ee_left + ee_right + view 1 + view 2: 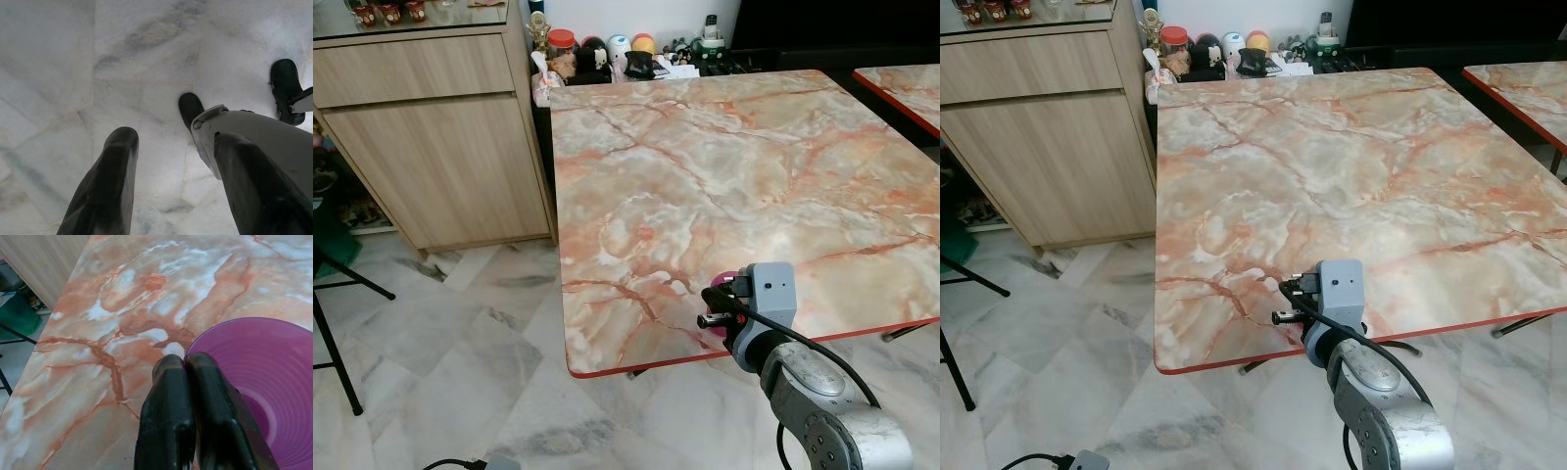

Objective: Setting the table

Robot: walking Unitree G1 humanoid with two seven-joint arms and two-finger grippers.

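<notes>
- The purple bowl [264, 382] runs off the right wrist view's edge at three and five o'clock, and the right gripper [188, 363] covers its near rim.
- In the left eye view, the wrist housing hides almost all of the bowl.
- A second table [911, 93] at two o'clock is cut by the frame.
- Small figures and jars [607, 54] at twelve o'clock are too small to identify.
- The cabinet [421, 127] at ten o'clock loses its top.
</notes>
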